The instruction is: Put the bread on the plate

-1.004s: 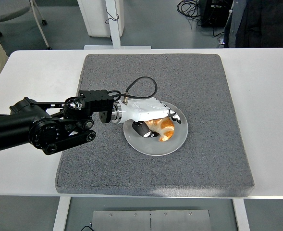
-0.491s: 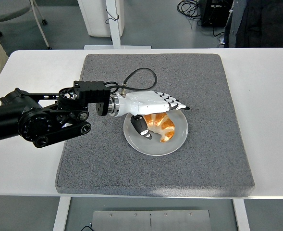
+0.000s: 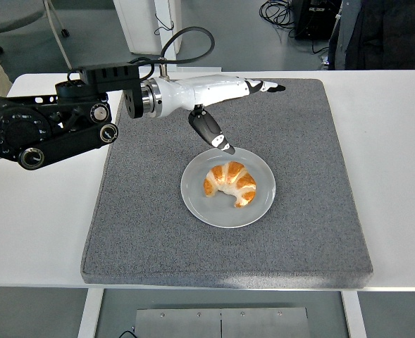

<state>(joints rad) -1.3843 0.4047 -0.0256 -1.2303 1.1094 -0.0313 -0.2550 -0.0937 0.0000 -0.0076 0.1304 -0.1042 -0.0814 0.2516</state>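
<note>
Head view, looking down over a white bench (image 3: 45,232) that carries a dark grey mat (image 3: 306,211). From the left edge the robot's black left arm (image 3: 38,130) reaches in over the bench's far left part. Its white left hand (image 3: 214,95) hangs in the air over the far half of the mat, fingers (image 3: 260,86) stretched out flat toward the right and thumb (image 3: 211,130) pointing down toward the plate; it holds nothing and touches nothing.

Just right of centre, a round grey plate (image 3: 195,204) lies on the mat. The bread (image 3: 230,182), a golden croissant curved like a crescent, rests on the plate near its middle, apart from the hand, so the task looks complete.

As a judgement, the croissant should be very light and soft, with a flaky crust that crushes or sheds under pressure. A loose hold across its thick middle, thumb on one side and fingers on the other, would suit it best; its thin tips look likely to break.

The left arm's upper part is cut off by the picture's left edge. The robot's right arm is not in view. The underside of the croissant and the hand's palm are hidden. At the top right, a dark garment (image 3: 383,32) is cut off by the frame.
</note>
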